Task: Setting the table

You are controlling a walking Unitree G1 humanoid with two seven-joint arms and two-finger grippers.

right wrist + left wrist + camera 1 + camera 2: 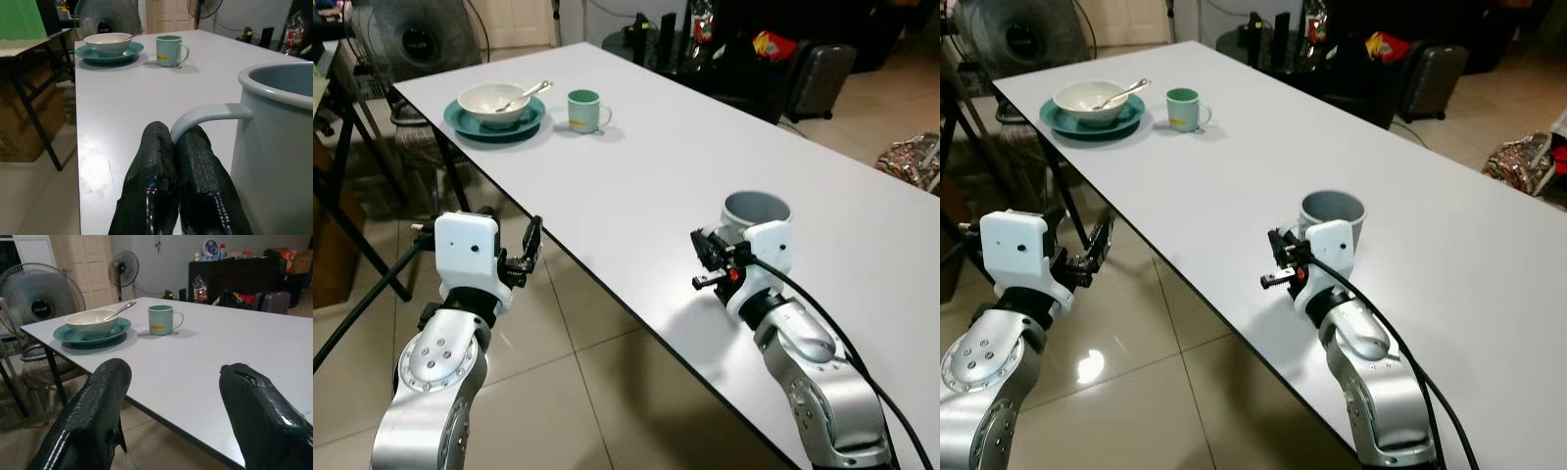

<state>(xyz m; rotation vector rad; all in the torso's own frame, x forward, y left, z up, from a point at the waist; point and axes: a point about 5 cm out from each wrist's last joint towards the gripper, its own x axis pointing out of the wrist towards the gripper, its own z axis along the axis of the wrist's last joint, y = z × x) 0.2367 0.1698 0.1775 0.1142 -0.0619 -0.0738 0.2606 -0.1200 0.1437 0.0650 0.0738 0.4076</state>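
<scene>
Right wrist view cuts off most of the grey mug (279, 147); the right gripper (176, 147) has its jaws closed on the handle. Two mugs are at the white worktop (685, 166): the grey one held up above it near the front edge, the green mug (586, 111) well apart, just beside one bowl (493, 103) with a spoon (527, 95) on one teal plate (460, 123). Bare surface lies between. Off the edge, the left gripper (530, 250) has jaws apart.

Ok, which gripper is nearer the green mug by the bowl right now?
Left, though only by a little. The left gripper hovers off the table's near edge, jaws open, facing the green mug. The right gripper is farther down the table, shut on the grey mug handle.
</scene>
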